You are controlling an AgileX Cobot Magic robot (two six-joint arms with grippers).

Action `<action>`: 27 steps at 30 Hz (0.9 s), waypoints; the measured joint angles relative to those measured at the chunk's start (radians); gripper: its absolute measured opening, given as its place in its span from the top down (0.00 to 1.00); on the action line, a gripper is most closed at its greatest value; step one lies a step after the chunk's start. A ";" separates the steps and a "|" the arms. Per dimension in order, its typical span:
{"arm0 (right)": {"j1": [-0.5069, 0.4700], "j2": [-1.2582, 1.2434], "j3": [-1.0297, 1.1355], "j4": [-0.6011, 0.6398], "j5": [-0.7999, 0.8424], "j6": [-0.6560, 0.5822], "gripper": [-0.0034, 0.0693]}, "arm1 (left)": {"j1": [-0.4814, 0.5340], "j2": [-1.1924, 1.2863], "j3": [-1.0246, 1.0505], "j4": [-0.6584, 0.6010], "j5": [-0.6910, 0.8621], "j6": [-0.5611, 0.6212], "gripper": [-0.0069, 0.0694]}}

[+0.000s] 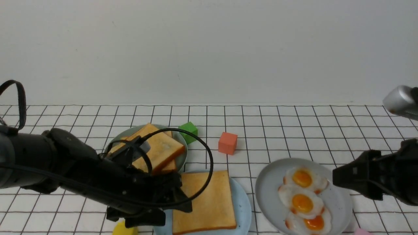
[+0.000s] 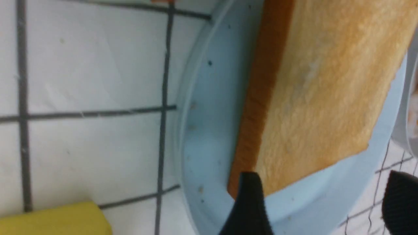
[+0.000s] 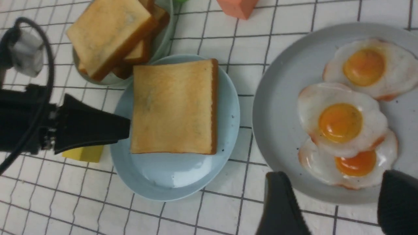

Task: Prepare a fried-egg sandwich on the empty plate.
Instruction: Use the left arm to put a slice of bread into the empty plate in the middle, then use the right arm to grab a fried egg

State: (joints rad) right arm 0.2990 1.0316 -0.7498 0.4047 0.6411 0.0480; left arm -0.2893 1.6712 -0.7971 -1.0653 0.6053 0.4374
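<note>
One golden toast slice point(image 1: 204, 202) lies flat on the sky-blue plate point(image 1: 243, 205); both also show in the right wrist view, toast point(image 3: 173, 106) and plate point(image 3: 173, 176). My left gripper point(image 1: 173, 212) is open and empty at the toast's left edge, low over the plate rim point(image 2: 212, 130); one fingertip point(image 2: 249, 182) is by a toast corner point(image 2: 326, 81). Three fried eggs point(image 1: 302, 202) overlap on the grey plate point(image 1: 267, 189). My right gripper point(image 1: 339, 178) is open and empty, hovering by that plate's rim point(image 3: 277, 98) near the nearest egg point(image 3: 356, 163).
A sage-green plate point(image 1: 183, 145) behind the blue one holds stacked toast slices point(image 1: 156, 148). A green cube point(image 1: 188, 131) and an orange-red cube point(image 1: 227, 142) sit further back. A yellow block point(image 1: 124, 229) lies under my left gripper. The left arm's cable point(image 1: 209, 160) loops over the toast.
</note>
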 joint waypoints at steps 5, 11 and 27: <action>-0.022 0.105 0.000 -0.084 -0.014 0.113 0.32 | 0.000 -0.102 -0.056 0.073 0.127 -0.024 0.07; -0.119 0.246 -0.011 -0.077 -0.018 0.077 0.32 | -0.020 -0.249 -0.164 0.150 0.285 0.052 0.16; -0.288 0.678 -0.154 0.426 0.010 -0.626 0.32 | -0.481 -0.379 -0.208 0.557 0.094 -0.139 0.93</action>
State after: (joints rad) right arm 0.0105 1.7091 -0.9034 0.8303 0.6507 -0.5777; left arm -0.7703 1.2918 -1.0046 -0.5086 0.6991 0.2988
